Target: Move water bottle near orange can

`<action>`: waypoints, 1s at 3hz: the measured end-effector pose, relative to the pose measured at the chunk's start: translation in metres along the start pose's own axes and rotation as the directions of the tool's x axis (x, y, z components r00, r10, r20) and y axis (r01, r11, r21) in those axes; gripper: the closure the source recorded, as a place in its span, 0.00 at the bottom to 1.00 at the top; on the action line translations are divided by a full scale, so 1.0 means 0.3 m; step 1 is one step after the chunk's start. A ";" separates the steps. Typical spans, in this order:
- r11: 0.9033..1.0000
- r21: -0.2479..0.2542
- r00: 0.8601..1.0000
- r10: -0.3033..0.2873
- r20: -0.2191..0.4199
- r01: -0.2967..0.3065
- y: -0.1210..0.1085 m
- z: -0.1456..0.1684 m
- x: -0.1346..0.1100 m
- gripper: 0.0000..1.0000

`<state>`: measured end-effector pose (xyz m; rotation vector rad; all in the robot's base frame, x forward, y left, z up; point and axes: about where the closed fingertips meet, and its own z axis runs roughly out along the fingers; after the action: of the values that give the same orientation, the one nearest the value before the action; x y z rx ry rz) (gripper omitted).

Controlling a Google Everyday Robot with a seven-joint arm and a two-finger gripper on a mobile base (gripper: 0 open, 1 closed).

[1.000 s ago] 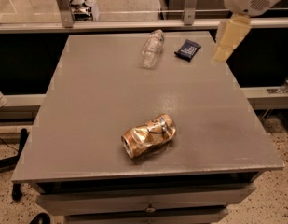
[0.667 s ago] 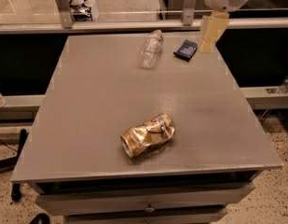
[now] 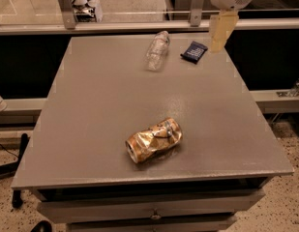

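Observation:
The water bottle [image 3: 157, 50], small, clear and crinkled, lies on its side at the far middle of the grey table [image 3: 91, 105]. The orange can [image 3: 154, 140], crushed and shiny orange-gold with a silver end, lies on its side near the table's front edge, well apart from the bottle. My gripper [image 3: 219, 33] hangs from the white arm at the top right, above the far right part of the table. It is to the right of the bottle, just beyond a dark blue packet, and touches nothing.
A flat dark blue packet [image 3: 194, 51] lies between the bottle and my gripper. A metal rail and glass partition [image 3: 115, 25] run behind the table. Drawers [image 3: 154, 211] sit under the front edge. The floor drops away on both sides.
My gripper has moved left along the far edge, closer to the blue packet and the bottle. The bottle, the can and the packet have not moved.

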<state>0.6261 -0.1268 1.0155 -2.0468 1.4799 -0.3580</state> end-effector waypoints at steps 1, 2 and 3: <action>0.973 -0.034 0.971 -0.229 -0.067 0.228 -0.051 0.096 0.010 0.00; 0.929 -0.096 0.924 -0.367 -0.104 0.358 -0.076 0.260 0.053 0.00; 0.896 -0.150 0.893 -0.435 -0.114 0.417 -0.090 0.422 0.103 0.00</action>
<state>0.7246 -0.1120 0.9274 -2.4914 1.1382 -0.6148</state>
